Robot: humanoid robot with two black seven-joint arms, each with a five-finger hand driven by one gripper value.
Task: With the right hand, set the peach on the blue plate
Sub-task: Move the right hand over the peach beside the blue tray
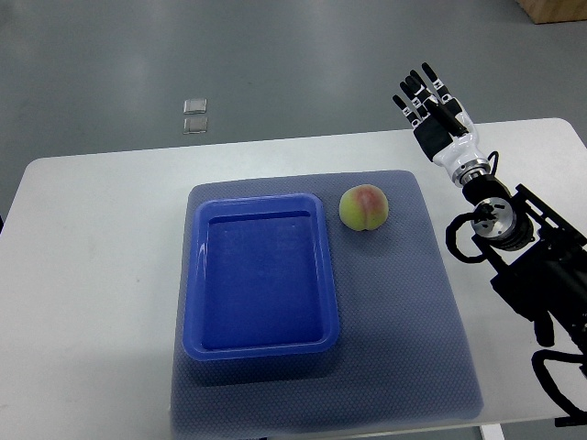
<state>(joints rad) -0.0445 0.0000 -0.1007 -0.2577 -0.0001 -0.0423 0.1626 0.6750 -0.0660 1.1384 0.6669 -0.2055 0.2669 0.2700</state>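
A yellow-green peach (365,208) with a pink blush lies on the grey mat (404,302), just right of the blue plate's far right corner. The blue plate (262,274) is a rectangular tray with nothing in it, on the left part of the mat. My right hand (426,101) is at the table's far edge, up and to the right of the peach and well apart from it. Its fingers are stretched out and hold nothing. The left arm does not show.
The white table (92,275) carries the mat. Its far edge runs just behind the peach and under the right hand. My right arm (523,257) lies over the table's right side. Two small clear squares (194,115) lie on the floor beyond the table.
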